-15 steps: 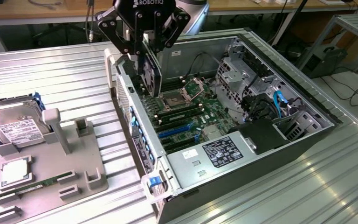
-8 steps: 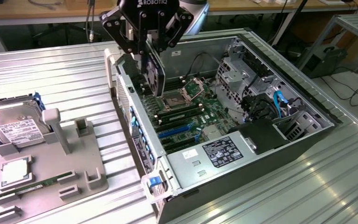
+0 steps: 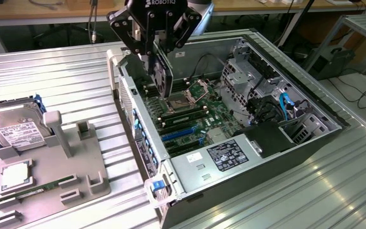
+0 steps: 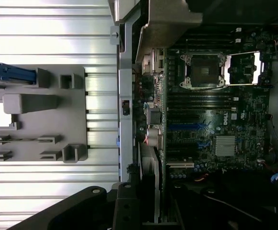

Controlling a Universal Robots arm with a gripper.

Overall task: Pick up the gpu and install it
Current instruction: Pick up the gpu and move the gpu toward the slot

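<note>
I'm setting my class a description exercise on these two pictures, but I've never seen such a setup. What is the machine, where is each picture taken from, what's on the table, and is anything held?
This is a robot arm ending in two fingers. One picture, the exterior view, comes from a camera off the arm, overlooking the scene; the other comes from a camera on the arm's wrist, looking down past the fingers. On the ribbed metal table lies an open computer case, its motherboard exposed. Beside it, on the exterior view's left, a grey holder carries a hard drive and a slim green memory stick. The fingers grip the gpu, a dark card, held on edge above the open case.
</note>
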